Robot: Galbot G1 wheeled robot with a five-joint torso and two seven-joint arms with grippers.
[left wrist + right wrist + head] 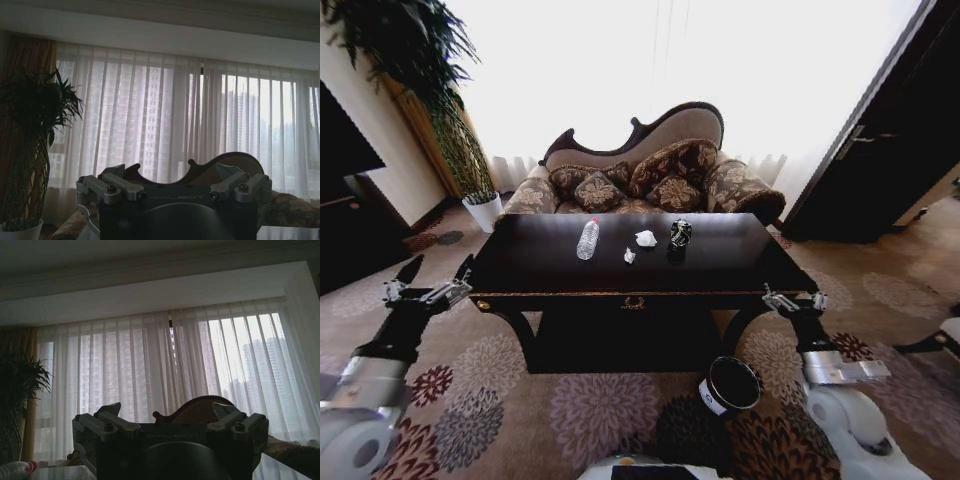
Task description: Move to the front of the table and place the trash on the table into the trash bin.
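Note:
The dark glossy table [540, 270] stands straight ahead of me. On its top lie a clear bottle [587, 239] with a red cap, two white paper balls [646, 238] [629, 256] and a black-and-silver lump [680, 233]. The black trash bin [730, 385] sits on the carpet at the table's front right leg. My left gripper [432, 272] hangs open off the table's left front corner. Off the right front corner my right gripper [792, 298] is open too, above and beside the bin. Both hold nothing. The right wrist view catches the bottle [15, 469] low at its edge.
A patterned sofa [650, 185] backs the table under bright curtained windows. A white plant pot [483, 210] and tall plant stand at the far left, a black cabinet [345, 215] nearer left, a dark door [880, 150] at the right. Patterned carpet lies in front.

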